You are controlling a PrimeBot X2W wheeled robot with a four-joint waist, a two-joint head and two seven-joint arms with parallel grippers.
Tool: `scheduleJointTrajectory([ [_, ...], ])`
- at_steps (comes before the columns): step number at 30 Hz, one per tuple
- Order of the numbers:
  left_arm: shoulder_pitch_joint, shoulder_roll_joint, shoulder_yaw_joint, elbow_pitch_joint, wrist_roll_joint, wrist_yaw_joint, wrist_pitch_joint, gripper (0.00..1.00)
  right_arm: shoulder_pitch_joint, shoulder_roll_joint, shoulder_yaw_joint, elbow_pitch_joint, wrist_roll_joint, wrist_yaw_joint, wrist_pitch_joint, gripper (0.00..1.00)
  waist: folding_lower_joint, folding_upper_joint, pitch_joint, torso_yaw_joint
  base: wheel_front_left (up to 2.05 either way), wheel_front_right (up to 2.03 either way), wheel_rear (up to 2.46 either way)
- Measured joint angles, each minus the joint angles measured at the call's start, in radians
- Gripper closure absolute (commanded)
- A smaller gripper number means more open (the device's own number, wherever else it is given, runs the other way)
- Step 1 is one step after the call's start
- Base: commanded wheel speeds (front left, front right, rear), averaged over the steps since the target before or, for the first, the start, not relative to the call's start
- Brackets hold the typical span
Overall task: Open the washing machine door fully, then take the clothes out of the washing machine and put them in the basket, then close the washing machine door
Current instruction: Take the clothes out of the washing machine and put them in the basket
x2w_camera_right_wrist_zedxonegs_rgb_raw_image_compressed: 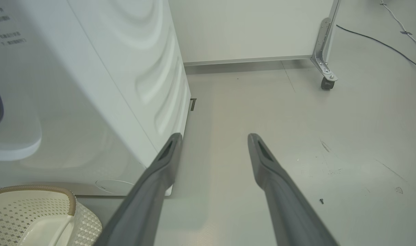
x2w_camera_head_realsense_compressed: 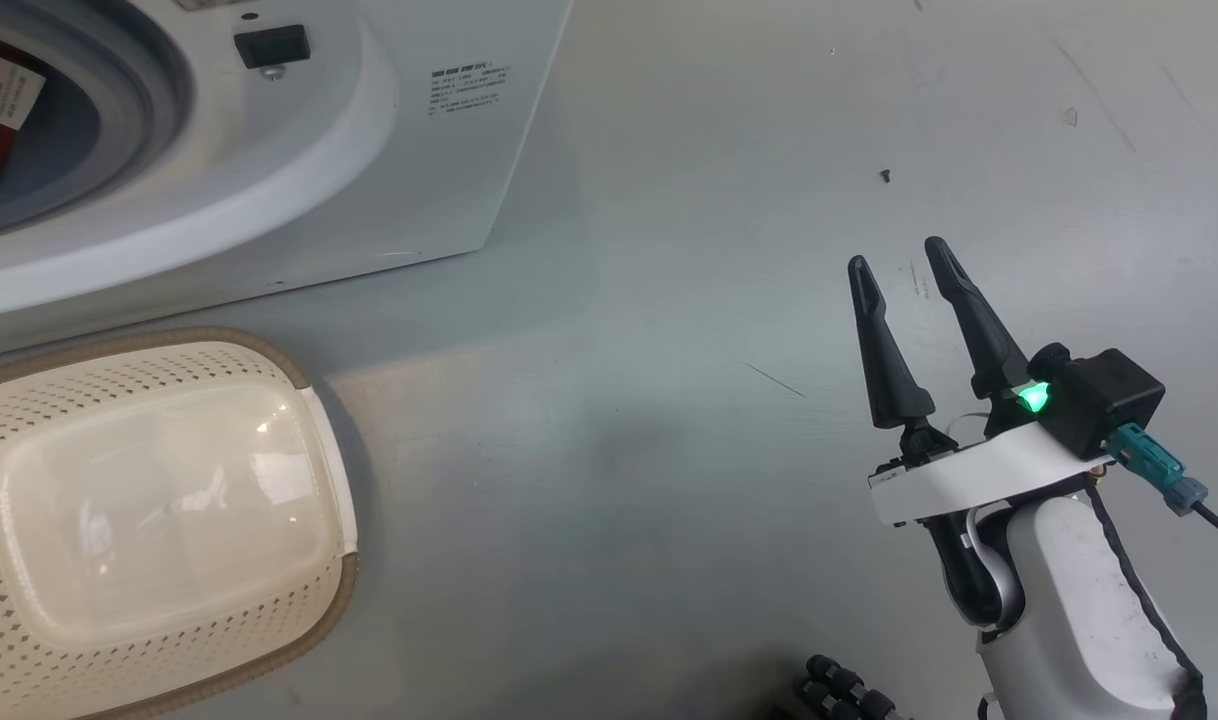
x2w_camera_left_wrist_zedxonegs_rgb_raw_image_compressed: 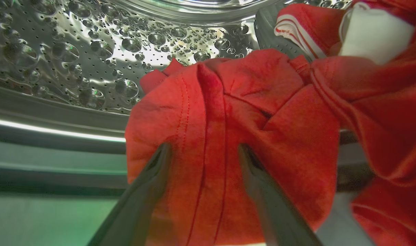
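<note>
Here, one red jersey [x2w_camera_left_wrist_zedxonegs_rgb_raw_image_compressed: 235, 112] lies inside the washing machine [x2w_camera_head_realsense_compressed: 299, 190], the left hand [x2w_camera_left_wrist_zedxonegs_rgb_raw_image_compressed: 204, 147] spread astride it; outside it sit one basket [x2w_camera_head_realsense_compressed: 321, 450] and the right hand [x2w_camera_head_realsense_compressed: 897, 255], also spread.

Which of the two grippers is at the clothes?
The left gripper: red clothes sit between its open jaws, inside the drum; the right gripper hangs over floor.

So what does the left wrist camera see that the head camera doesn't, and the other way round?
Left wrist view: the dimpled steel drum and the left gripper, open, its fingers pressed into the clothes. Head view: the basket and the right gripper, open above the floor. Shared: the red clothes inside the washing machine.
</note>
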Motion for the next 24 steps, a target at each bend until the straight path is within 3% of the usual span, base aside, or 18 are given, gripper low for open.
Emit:
scheduleJointTrajectory([
  [16, -0.053, -0.016, -0.008, 0.096, 0.0, 0.001, 0.025, 0.0, -0.005, 0.001, 0.009, 0.01, -0.007, 0.0, 0.0, 0.0, 0.0, 0.0, -0.013, 0.004, 0.0, 0.0, 0.0],
  [17, -0.055, -0.017, -0.008, 0.099, -0.001, 0.001, 0.026, 0.28, -0.005, 0.001, 0.01, 0.011, -0.007, 0.0, 0.0, 0.0, 0.0, 0.0, -0.014, 0.004, 0.0, 0.0, 0.0],
  [18, -0.056, -0.018, -0.009, 0.102, -0.001, 0.001, 0.026, 0.73, -0.007, 0.001, 0.01, 0.011, -0.007, 0.0, 0.0, 0.0, 0.0, 0.0, -0.015, 0.004, 0.0, 0.0, 0.0],
  [19, -0.059, -0.02, -0.009, 0.106, -0.002, 0.001, 0.029, 1.0, -0.008, 0.001, 0.009, 0.011, -0.007, 0.0, 0.0, 0.0, 0.0, 0.0, -0.016, 0.004, 0.0, 0.0, 0.0],
  [24, -0.07, -0.02, -0.01, 0.125, -0.003, 0.0, 0.029, 1.0, -0.011, 0.001, 0.006, 0.011, -0.007, 0.0, 0.0, 0.0, 0.0, 0.0, -0.019, 0.005, 0.0, 0.0, 0.0],
])
